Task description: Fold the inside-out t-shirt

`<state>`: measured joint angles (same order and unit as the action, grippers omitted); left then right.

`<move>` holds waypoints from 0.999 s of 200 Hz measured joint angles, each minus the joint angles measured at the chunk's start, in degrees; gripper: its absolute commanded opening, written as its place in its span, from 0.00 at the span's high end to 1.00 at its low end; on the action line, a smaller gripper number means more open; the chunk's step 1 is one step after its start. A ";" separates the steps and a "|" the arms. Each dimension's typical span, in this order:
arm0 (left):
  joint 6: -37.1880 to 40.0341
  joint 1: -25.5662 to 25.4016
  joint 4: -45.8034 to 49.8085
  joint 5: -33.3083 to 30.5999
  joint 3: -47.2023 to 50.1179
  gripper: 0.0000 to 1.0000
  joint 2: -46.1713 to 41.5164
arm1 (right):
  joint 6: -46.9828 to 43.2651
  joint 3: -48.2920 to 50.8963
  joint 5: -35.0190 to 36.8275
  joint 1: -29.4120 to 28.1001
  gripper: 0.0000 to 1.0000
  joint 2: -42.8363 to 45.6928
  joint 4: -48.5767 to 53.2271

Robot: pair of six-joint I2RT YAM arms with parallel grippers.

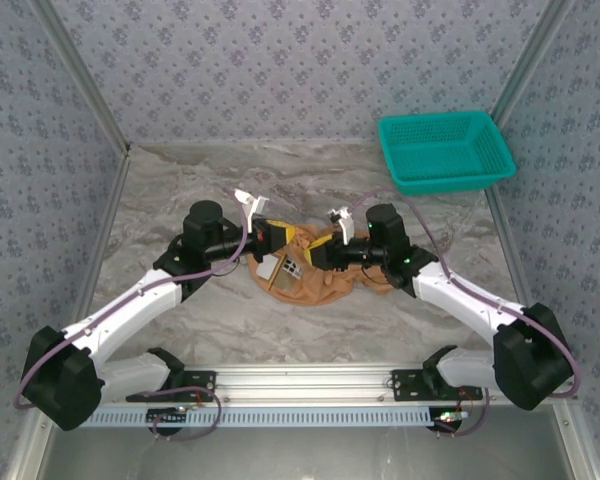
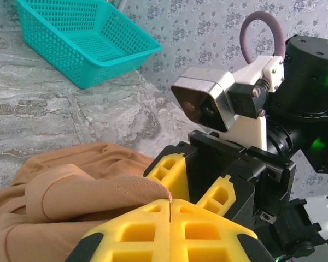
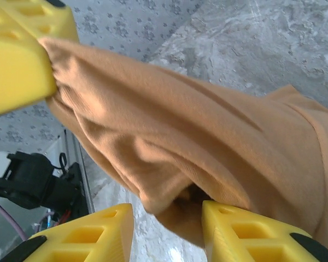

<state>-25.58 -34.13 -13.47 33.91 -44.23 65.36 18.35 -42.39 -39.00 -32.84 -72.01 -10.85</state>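
Table [image 1: 180, 190] space is mostly bare marble, and the inside-out t-shirt [image 1: 315, 285] lies bunched at its middle, between the two arms, probably gathered there so that an edge can be drawn out and spread. The left hand [image 2: 169, 204] is clenched on a ridge of the fabric, its fingertips meeting over it (from the right wrist view, a stretched fold runs away from that grip). The right hand [image 3: 168, 218] stands partly open, with a sagging fold between its fingers that brushes one and is not squeezed. A printed graphic faces up by the left hand.
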 measured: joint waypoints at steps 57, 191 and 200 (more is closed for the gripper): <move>0.02 0.00 0.02 -0.13 0.00 1.00 0.00 | 4.39 0.13 -0.94 0.13 0.92 -0.85 -4.87; 5.77 -0.15 8.41 -17.51 -3.43 0.65 5.60 | 10.84 -2.43 -13.46 7.87 1.00 7.39 -0.96; 5.53 0.20 9.42 -19.04 -3.41 0.58 5.57 | 12.35 -2.43 -14.21 8.02 1.00 7.17 -2.86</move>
<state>-20.05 -33.93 -4.05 14.87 -47.64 70.94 30.70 -44.82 -53.21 -24.82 -64.84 -13.72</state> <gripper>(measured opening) 0.324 0.057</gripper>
